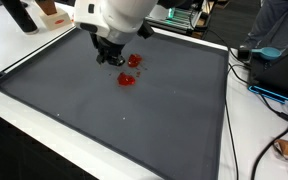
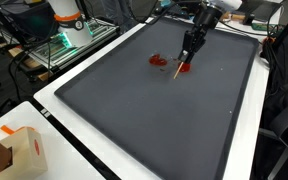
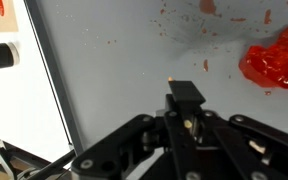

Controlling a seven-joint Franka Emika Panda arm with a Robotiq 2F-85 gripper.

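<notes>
My gripper hangs low over a dark grey mat, close to the far edge. Its fingers are shut on a thin tan stick that slants down to the mat. In the wrist view the gripper shows its black fingers pressed together, with the stick's tip just beyond them. Two red blobs lie beside the gripper: one right by the fingers, one a little nearer. The wrist view has a glossy red blob at the right and small red specks scattered on the mat.
The mat has a raised black rim and lies on a white table. A cardboard box stands at a table corner. Cables and a person in blue are beside the table. Equipment stands behind.
</notes>
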